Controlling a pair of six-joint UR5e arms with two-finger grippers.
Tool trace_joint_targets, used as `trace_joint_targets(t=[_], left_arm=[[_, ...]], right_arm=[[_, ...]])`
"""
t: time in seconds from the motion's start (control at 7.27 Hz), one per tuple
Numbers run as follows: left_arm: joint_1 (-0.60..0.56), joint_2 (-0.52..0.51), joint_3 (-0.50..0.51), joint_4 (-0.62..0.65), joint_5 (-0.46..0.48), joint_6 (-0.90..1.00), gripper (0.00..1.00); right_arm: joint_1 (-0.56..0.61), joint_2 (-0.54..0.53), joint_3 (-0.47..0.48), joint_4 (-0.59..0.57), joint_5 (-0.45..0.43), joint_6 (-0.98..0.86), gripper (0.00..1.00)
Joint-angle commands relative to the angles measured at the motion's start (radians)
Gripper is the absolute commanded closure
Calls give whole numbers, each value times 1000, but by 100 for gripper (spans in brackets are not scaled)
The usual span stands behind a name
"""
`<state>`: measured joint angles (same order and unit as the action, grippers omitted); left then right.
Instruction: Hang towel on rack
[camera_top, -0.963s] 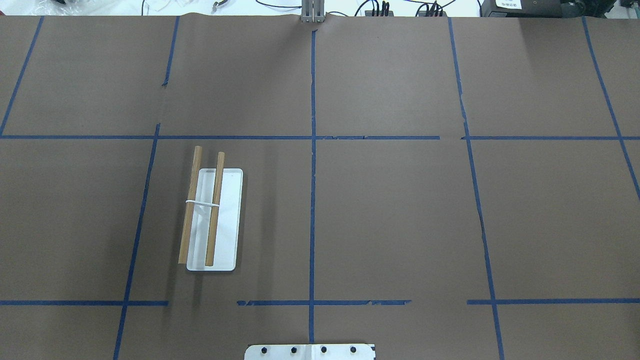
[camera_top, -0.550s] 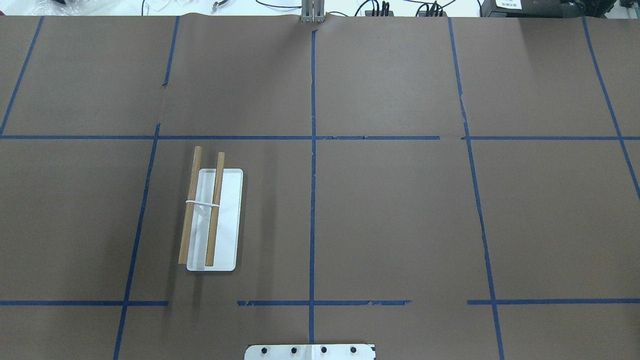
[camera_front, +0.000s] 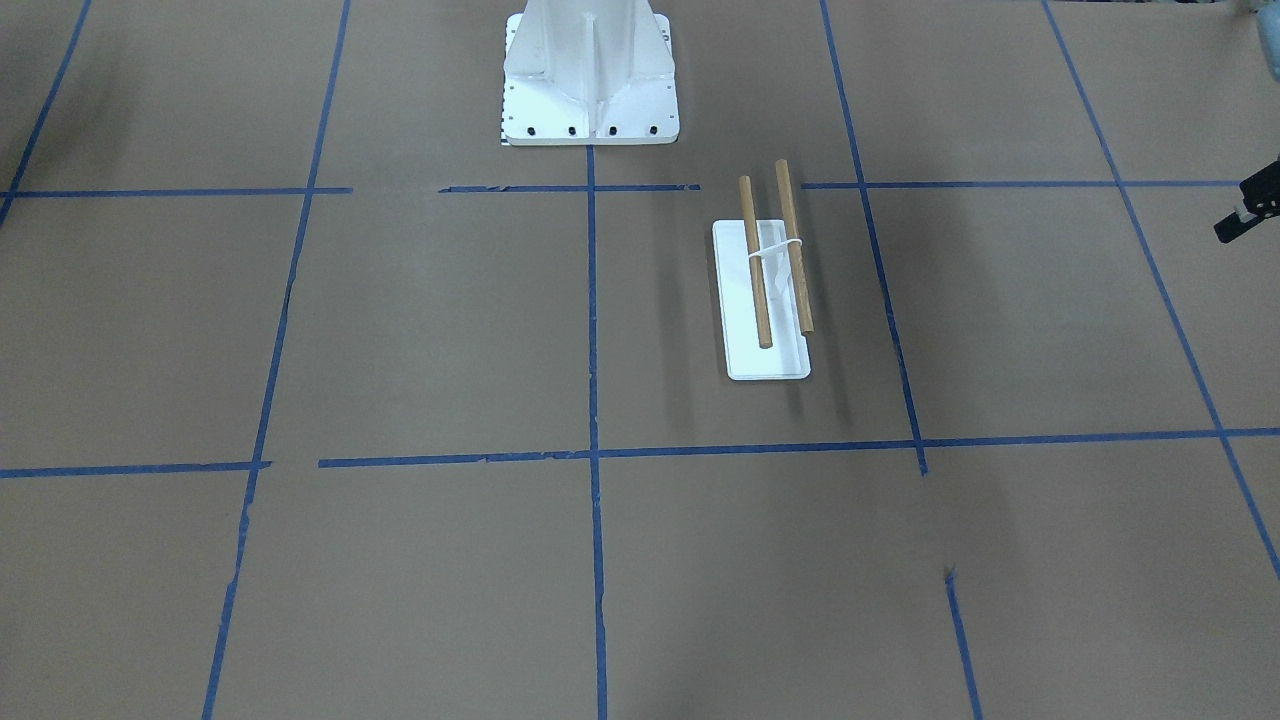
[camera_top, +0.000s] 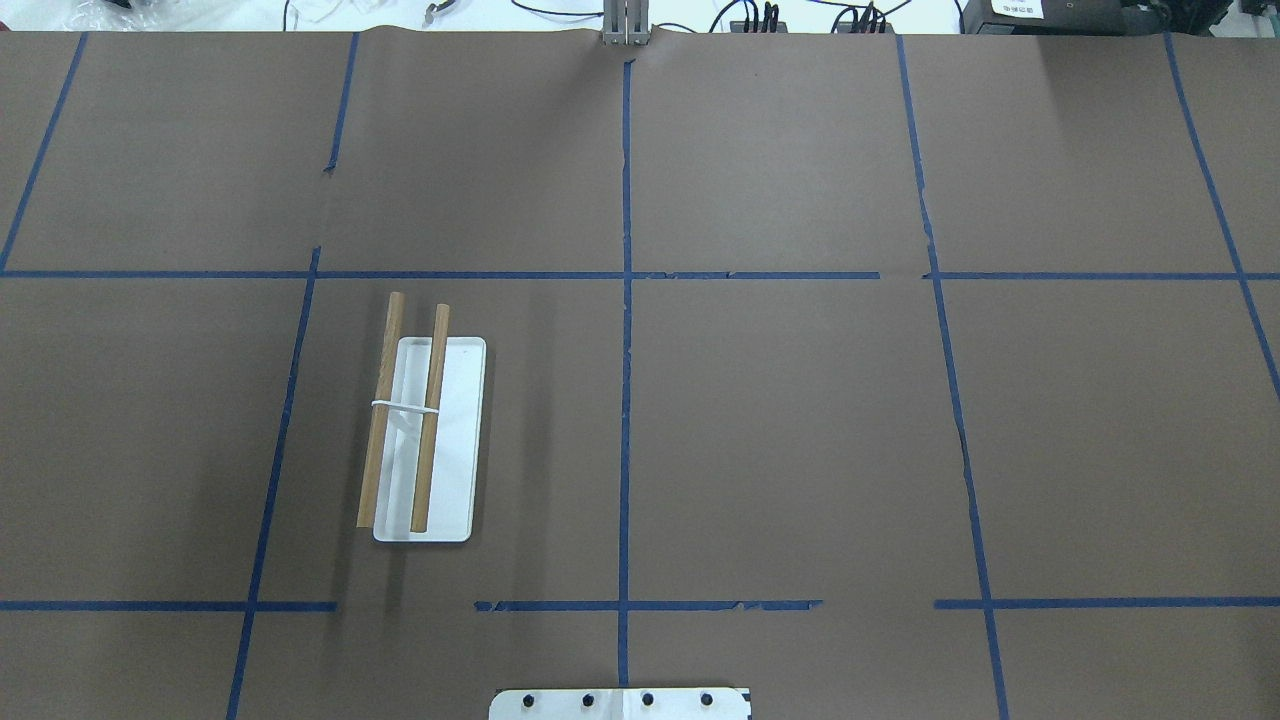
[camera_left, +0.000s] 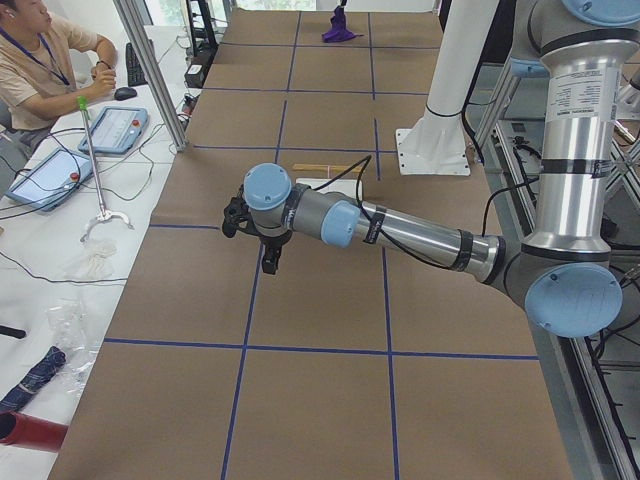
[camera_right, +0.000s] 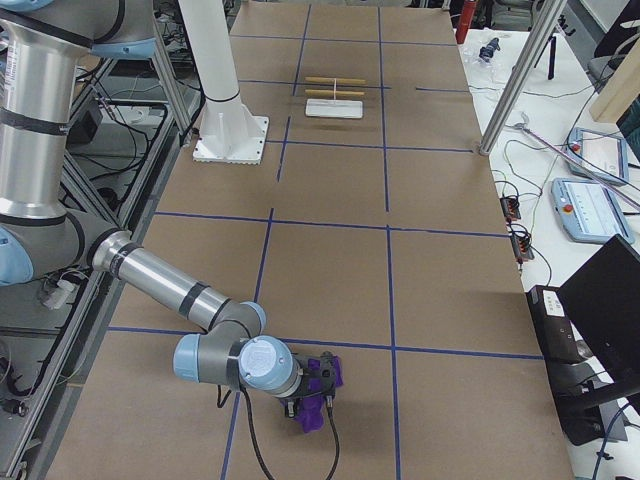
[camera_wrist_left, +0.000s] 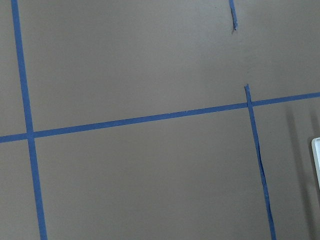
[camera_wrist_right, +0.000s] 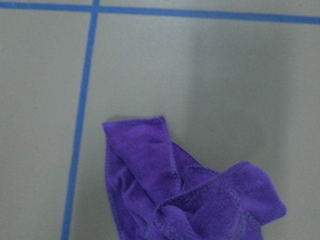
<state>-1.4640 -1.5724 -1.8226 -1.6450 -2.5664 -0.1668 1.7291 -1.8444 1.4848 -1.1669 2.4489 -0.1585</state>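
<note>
Right hand (camera_right: 314, 392) at purple towel (camera_wrist_right: 190, 195), grip unclear

Legible text: none. White label (camera_top: 1017, 8) on black box (camera_top: 1075, 14) beyond the bench (camera_top: 800, 420) far edge, characters unreadable.

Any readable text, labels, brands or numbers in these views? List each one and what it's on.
Nothing reads clearly in any view.
White label on the black box, top right of the overhead view: printed lines, too blurred to read.
Two control tablets: screens too small to read.
Rack and purple towel: no markings visible.
</note>
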Motion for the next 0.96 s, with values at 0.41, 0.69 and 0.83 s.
trace_joint_targets(t=[0.41, 0.69, 0.83], left_arm=[[1, -23, 126, -296, 2, -6, 0], [68, -41, 93, -390, -5, -220, 0], [120, -70, 60, -467, -3, -478, 0]], right_arm=[[-231, 226, 437, -363, 237, 586, 100], [-407, 449, 448, -355, 236, 951, 100], [-515, 571, 463, -355, 216, 1187, 100]])
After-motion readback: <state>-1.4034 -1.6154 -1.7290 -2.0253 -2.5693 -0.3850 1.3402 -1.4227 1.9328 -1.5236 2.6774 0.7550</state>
